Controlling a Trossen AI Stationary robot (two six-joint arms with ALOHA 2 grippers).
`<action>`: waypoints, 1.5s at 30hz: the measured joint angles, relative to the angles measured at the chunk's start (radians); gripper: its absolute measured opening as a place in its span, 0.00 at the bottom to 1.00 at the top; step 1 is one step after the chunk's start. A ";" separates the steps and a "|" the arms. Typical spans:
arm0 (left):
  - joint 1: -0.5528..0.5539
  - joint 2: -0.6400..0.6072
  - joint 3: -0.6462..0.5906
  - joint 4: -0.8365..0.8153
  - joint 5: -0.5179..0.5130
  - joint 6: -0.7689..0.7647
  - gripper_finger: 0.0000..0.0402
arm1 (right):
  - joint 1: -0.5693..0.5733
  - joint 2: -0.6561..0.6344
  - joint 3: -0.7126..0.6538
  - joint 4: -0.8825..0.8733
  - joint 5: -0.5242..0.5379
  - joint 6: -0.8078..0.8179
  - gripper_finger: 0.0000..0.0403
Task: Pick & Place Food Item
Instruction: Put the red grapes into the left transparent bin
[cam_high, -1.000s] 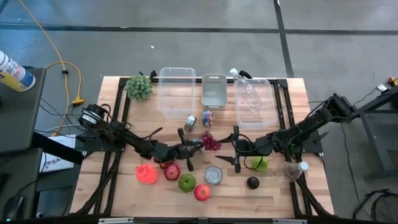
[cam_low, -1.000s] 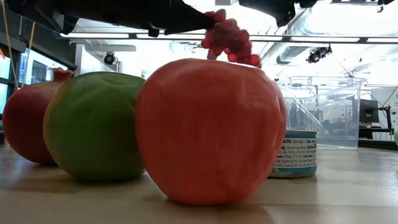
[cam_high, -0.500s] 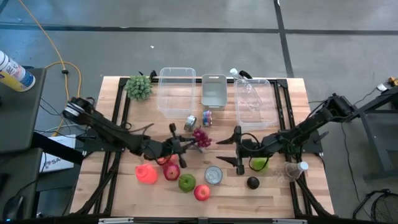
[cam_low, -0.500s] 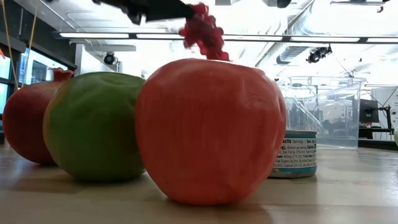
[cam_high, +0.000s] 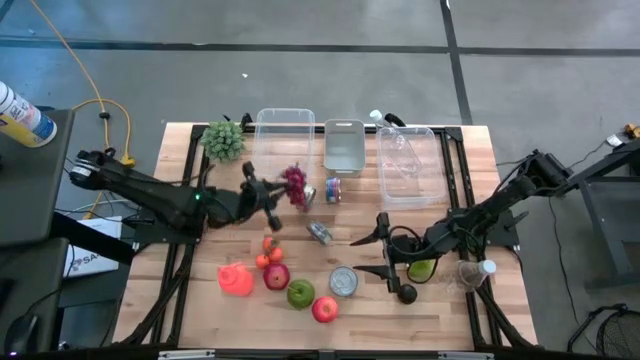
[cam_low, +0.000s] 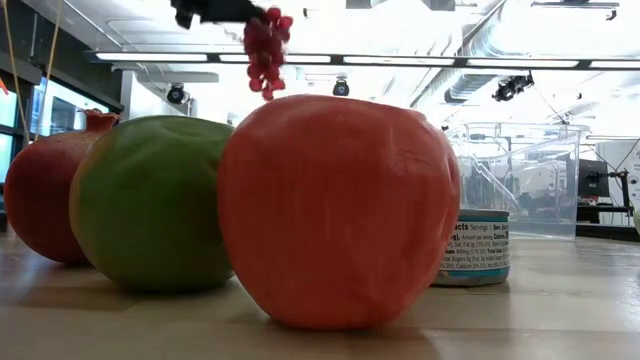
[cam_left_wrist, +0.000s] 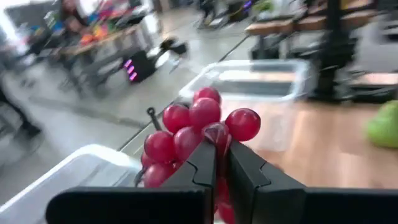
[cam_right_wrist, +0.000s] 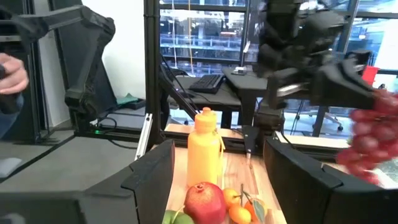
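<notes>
My left gripper (cam_left_wrist: 217, 165) is clenched on the stem of a grape bunch (cam_high: 294, 183), glossy round red berries in a tight cluster, hanging in the air just in front of the clear plastic bin (cam_high: 283, 145). That bin is thin-walled, round-cornered, open-topped. On the pale wooden table (cam_high: 190, 300) sit a smooth red apple (cam_low: 335, 210), a green apple (cam_low: 150, 203) and a pomegranate (cam_low: 40, 195) near the front edge. My right gripper (cam_high: 385, 255) stands released, fingers spread, between a metal can (cam_high: 343, 282) and a green fruit (cam_high: 420, 268)
</notes>
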 joint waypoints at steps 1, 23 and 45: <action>0.029 -0.008 0.000 -0.021 0.002 -0.022 0.03 | 0.000 0.000 0.000 -0.006 0.000 0.002 0.58; 0.349 -0.014 0.002 -0.014 0.177 -0.026 0.03 | -0.001 0.000 -0.001 -0.135 0.000 0.041 0.58; 0.491 -0.014 0.006 -0.123 0.183 0.015 0.06 | 0.008 0.000 -0.001 -0.183 0.000 0.079 0.58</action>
